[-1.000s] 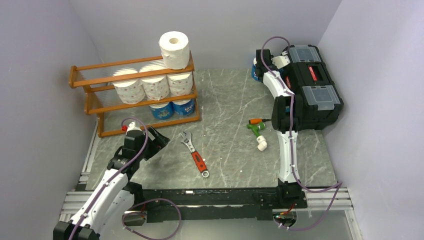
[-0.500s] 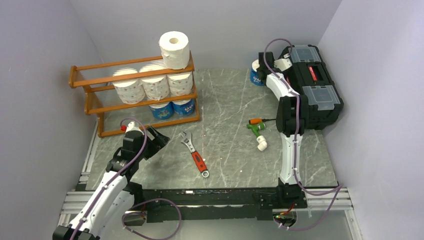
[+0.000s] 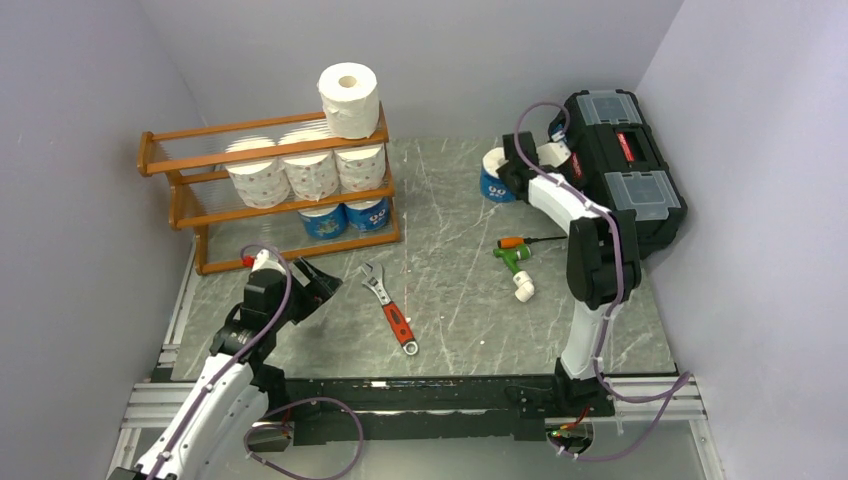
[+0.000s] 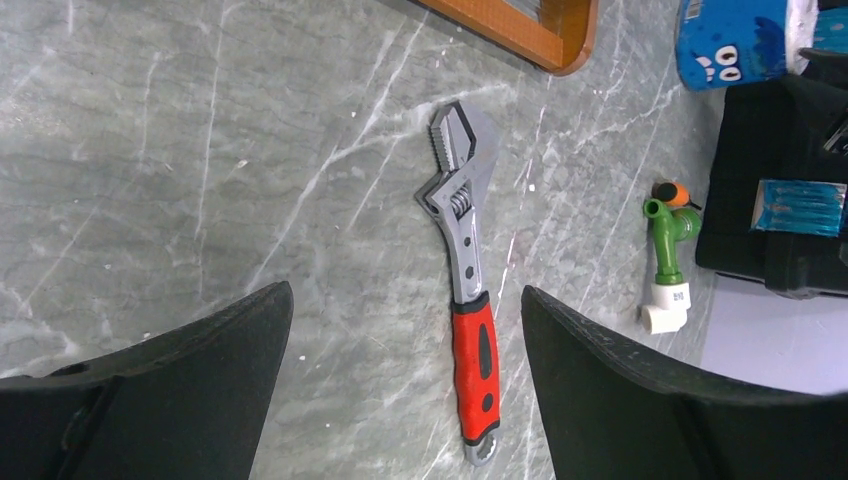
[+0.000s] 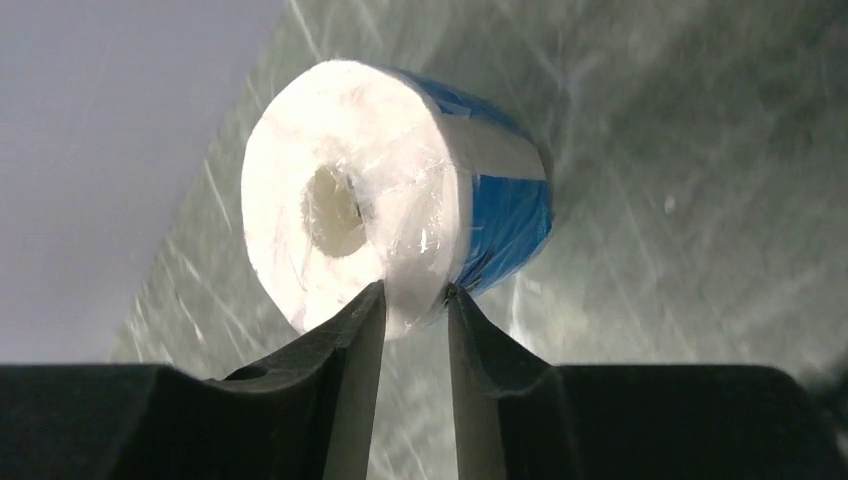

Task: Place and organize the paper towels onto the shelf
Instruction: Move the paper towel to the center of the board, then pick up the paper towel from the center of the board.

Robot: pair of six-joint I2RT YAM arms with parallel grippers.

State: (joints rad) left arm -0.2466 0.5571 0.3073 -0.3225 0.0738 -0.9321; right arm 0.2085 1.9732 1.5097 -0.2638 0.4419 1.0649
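Right tool (image 5: 415,292) narrow, pinching blue-wrapped roll (image 5: 400,190) by the rim nearest it; I judge that grip suits carrying toward shelf (image 3: 300,252). Left tool (image 4: 405,293) wide, empty.

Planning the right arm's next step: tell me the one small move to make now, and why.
Probably carry the blue-wrapped roll leftward toward the shelf: the right gripper pinches its rim, and the bottom tier shows room left of two blue rolls.
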